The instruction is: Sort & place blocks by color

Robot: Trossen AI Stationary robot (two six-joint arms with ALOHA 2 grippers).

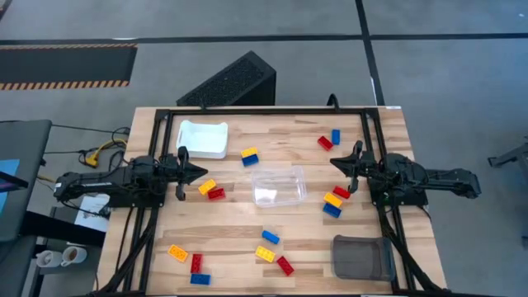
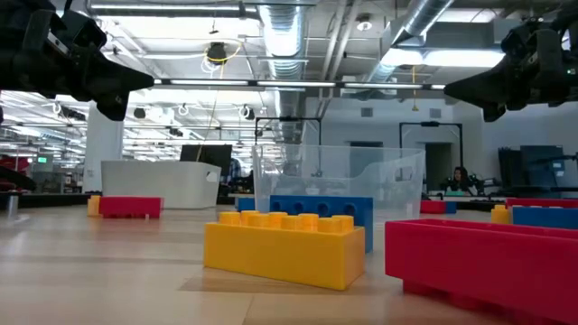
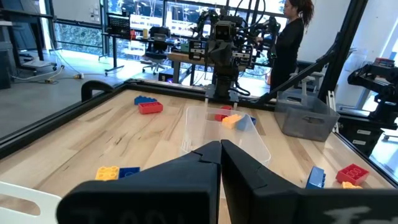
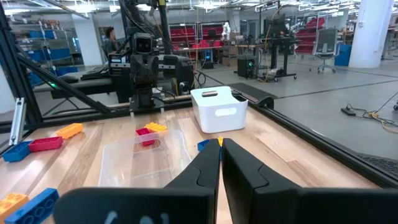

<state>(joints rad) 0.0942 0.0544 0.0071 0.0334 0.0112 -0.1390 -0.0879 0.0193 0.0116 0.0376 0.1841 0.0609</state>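
We note the left end effector [image 1: 200,172] and right end effector [image 1: 334,162] both pinched closed and empty, raised above the wooden surface [image 1: 247,231] at opposite sides. The blocks [image 1: 274,252] lie scattered around the clear container [image 1: 278,185]; the white bin [image 1: 202,139] and grey bin [image 1: 360,256] hold none.

Two matte-black robot arms are showing the same build: chunky jointed housings tapering to narrow, wedge-shaped tips. The left end effector [image 1: 198,172] and right end effector [image 1: 334,162] are each carrying two smooth dark fingers [image 3: 199,163] with angled, faceted faces. Black frame tubing is running beneath both arms along the desk [image 1: 231,239].
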